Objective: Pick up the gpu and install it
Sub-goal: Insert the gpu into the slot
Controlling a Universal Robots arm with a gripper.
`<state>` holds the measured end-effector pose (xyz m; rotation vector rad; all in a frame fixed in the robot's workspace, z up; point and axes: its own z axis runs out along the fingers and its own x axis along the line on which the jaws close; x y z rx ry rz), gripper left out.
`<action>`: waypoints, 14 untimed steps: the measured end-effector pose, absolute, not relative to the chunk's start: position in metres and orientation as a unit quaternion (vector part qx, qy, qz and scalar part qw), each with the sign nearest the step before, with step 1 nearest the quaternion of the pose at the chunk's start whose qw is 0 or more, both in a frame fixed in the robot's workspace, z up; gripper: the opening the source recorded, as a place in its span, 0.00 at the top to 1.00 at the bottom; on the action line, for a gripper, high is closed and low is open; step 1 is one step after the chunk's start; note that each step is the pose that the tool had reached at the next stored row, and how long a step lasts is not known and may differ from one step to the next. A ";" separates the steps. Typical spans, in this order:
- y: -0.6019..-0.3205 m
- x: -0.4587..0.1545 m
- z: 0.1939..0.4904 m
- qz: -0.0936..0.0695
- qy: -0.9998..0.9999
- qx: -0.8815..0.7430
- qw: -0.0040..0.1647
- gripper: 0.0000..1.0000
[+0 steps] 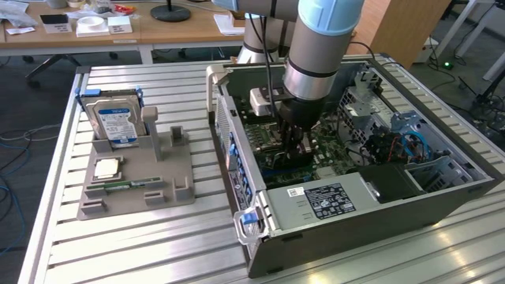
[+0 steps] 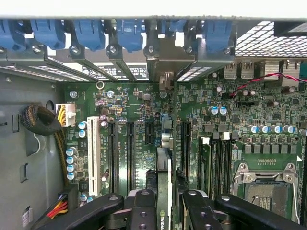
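My gripper [image 1: 295,148] is lowered inside the open computer case [image 1: 442,195], just above the motherboard [image 2: 139,105]. In the wrist view its black fingers [image 2: 144,208] are shut on the gpu [image 2: 168,187]. The gpu shows edge-on as a thin green card standing upright between them. The card runs along a black expansion slot [image 2: 184,143] toward the case's rear wall. Its silvery end bracket [image 2: 165,60] stands at that wall among the blue slot latches [image 2: 129,31]. I cannot tell whether the card's lower edge is seated in the slot.
A grey parts holder [image 1: 170,192] on the slatted table at the exterior view's left carries a hard drive [image 1: 117,121], a CPU [image 1: 106,168] and a RAM stick [image 1: 118,186]. Inside the case are a power supply [image 1: 323,201], a white slot [image 2: 93,148], a CPU socket [image 2: 264,187] and a cable bundle [image 2: 41,120].
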<state>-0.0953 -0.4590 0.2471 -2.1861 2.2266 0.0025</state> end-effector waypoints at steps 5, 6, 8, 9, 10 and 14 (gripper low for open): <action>-0.459 -0.095 0.247 0.001 0.713 -0.701 0.011 0.75; -0.459 -0.095 0.247 0.001 0.714 -0.701 0.011 0.75; -0.459 -0.095 0.247 0.001 0.714 -0.701 0.011 0.75; -0.459 -0.095 0.247 0.001 0.714 -0.701 0.011 0.75; -0.459 -0.095 0.247 0.001 0.714 -0.701 0.011 0.75; -0.459 -0.095 0.247 0.001 0.713 -0.701 0.011 0.75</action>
